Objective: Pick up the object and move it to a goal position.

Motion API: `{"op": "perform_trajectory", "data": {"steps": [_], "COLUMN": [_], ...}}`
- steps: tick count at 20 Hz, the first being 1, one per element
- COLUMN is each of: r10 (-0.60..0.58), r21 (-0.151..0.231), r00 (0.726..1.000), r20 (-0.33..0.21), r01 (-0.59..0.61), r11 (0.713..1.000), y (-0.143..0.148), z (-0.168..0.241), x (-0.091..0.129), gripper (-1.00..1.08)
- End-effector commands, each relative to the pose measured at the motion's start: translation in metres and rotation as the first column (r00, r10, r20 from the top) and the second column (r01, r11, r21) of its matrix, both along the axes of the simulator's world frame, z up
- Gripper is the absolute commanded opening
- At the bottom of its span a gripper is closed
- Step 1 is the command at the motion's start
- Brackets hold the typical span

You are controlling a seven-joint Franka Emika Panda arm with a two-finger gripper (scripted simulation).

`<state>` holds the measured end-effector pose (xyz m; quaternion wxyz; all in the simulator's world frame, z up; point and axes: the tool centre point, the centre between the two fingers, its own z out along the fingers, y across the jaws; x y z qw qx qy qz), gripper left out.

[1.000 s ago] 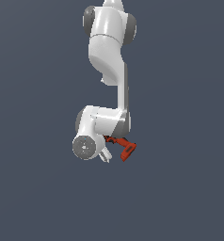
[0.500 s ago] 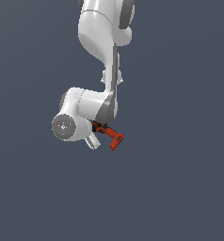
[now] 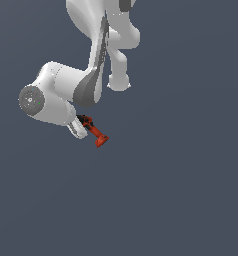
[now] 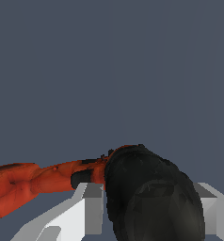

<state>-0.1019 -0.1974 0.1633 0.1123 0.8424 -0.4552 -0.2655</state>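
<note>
The object, a small red-orange toy drill (image 3: 94, 132), hangs in the air under the white arm's wrist, its flared base pointing down toward the exterior view's right. My gripper (image 3: 82, 125) is shut on the drill's black upper end. In the wrist view the black nose of the drill (image 4: 151, 193) fills the space between the two pale fingers (image 4: 85, 207), and its red handle and base stretch away to one side. No marker for a goal position shows in either view.
The white arm (image 3: 91, 65) reaches down from the top of the exterior view, its big round joint (image 3: 32, 100) at the exterior view's left. Behind it lies only a plain grey-blue backdrop.
The wrist and the held drill have swung toward the exterior view's left and a little upward. The drill's base now points more downward. The grip has stayed shut.
</note>
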Motion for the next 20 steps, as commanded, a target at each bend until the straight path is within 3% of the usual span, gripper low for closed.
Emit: {"op": "perform_trajectory", "data": {"steps": [1,10,20], "r10": [0.0,0.001,0.002], "r21": [0.0,-0.003,-0.003], "r00": [1.0,1.0,1.0], "r20": [0.004,0.002,-0.003], "r01": [0.0,-0.001,-0.002], "r11": [1.0,1.0,1.0], "y": [-0.019,-0.071,-0.072], "z": [0.019,0.066,0.066], "x": [-0.012,-0.043,-0.043], "gripper": [-1.0,-1.0,-1.0]}}
